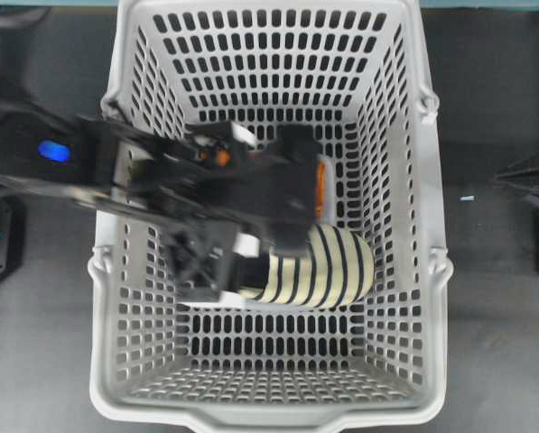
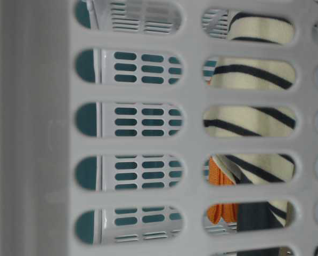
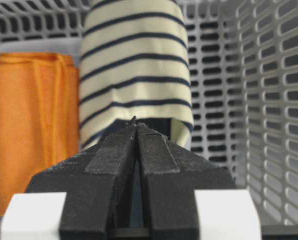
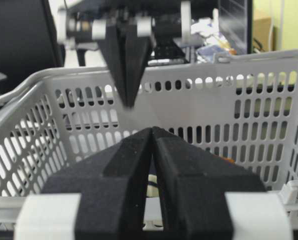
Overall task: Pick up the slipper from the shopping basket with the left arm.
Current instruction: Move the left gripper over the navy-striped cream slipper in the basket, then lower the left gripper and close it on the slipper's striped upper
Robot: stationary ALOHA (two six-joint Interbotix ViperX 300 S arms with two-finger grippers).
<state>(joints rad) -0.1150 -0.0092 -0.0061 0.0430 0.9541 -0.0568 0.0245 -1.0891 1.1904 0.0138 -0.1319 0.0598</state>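
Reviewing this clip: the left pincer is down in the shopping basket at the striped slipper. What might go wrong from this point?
1. The left pincer is shut, apparently on just the slipper edge at its dark opening. So thin a pinch may let it slide out during the lift.
2. The folded orange cloth sits right beside the slipper and might be dragged along.
3. The slotted wall of the shopping basket is near; a swinging slipper may snag there.
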